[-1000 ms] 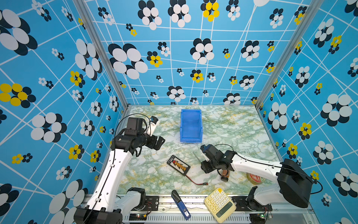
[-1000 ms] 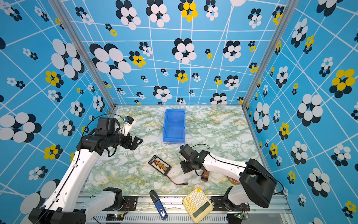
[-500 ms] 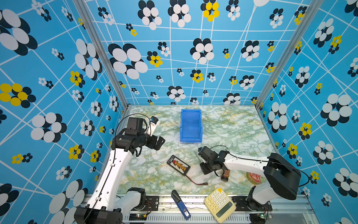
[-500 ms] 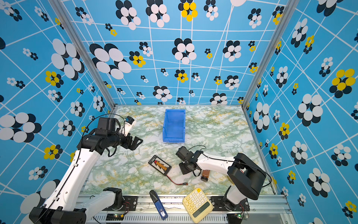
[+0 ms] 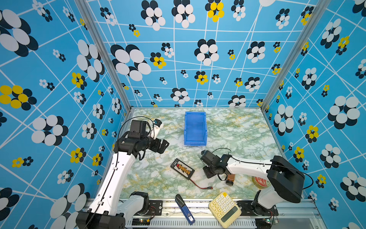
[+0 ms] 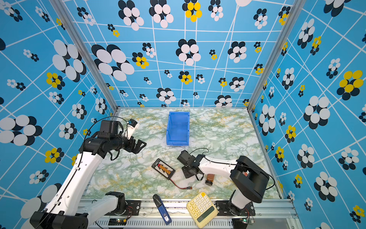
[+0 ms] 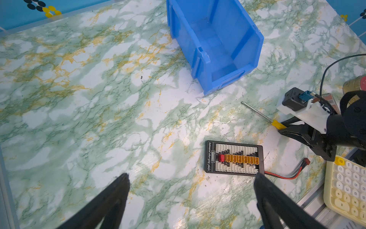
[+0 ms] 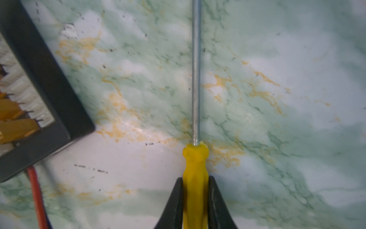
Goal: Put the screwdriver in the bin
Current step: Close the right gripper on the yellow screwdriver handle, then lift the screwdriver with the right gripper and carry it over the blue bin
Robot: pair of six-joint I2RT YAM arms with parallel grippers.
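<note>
The right gripper is down low at the bench, its 2 jaws pinched tight on the yellow handle of the screwdriver. The thin silver shaft sticks straight out ahead of the jaws and seems to lie flat on the marble surface. In the left wrist view its tip points toward the near front corner of the bin, which sits just beyond, open and empty. A black charging board lies just beside the gripper on the other side.

I'd say the grasp is made and the lift is not yet begun. Next it wants a straight rise, so the shaft comes off the bench without swinging in that narrow pinch. Then a short carry over the bin's low front lip, and a release inside.

The left gripper hangs wide open, well apart, holding nothing.
</note>
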